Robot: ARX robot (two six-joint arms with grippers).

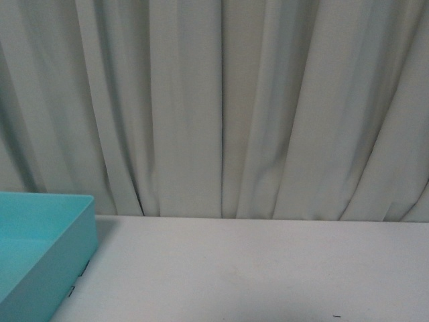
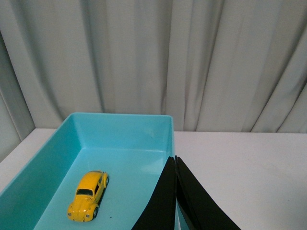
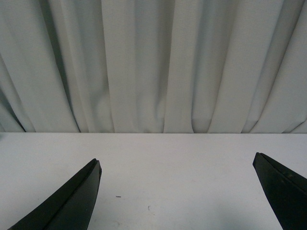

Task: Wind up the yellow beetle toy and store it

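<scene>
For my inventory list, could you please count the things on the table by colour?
Yellow: 1, the yellow beetle toy, lying inside the tray.
Turquoise: 1, the tray.
Total: 2.

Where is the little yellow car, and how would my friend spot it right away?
Look for the white table in front of the pale curtain, then the big turquoise bin sitting on it. The yellow beetle toy rests on the bin's floor on its wheels. It is the only thing in there: small, rounded, glossy yellow, with dark windows.
</scene>
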